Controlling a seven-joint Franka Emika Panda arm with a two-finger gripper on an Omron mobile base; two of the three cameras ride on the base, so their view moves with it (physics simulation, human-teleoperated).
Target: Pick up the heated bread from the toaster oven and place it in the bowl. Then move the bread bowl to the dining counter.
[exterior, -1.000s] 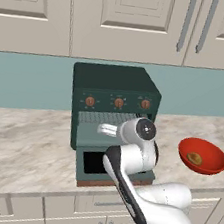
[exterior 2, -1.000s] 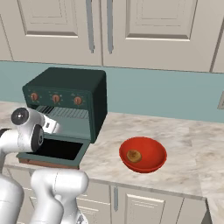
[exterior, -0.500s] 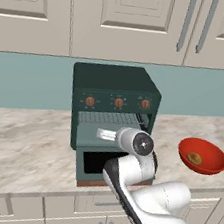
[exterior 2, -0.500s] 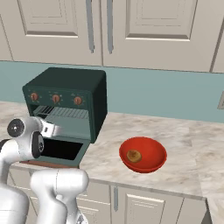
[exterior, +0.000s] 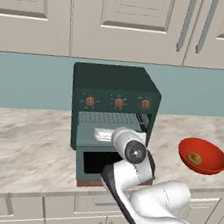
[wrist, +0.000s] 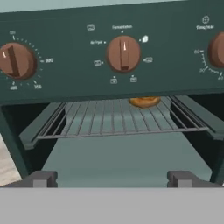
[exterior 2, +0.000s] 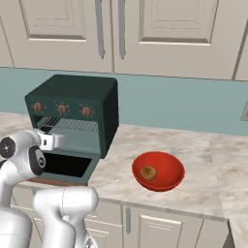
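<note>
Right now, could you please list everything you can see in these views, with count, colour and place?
toaster oven: one, dark green, on the counter, door dropped open.
knobs: three, orange-brown, across the oven front.
wire rack: one, grey, inside the oven.
bread: one, golden brown, at the back of the rack.
bowl: one, red, on the counter right of the oven, holding a small brown item.
counter: one, beige marble-look.
cabinets: cream, above and below the counter.
gripper: one, dark fingertips, open, before the oven opening.
</note>
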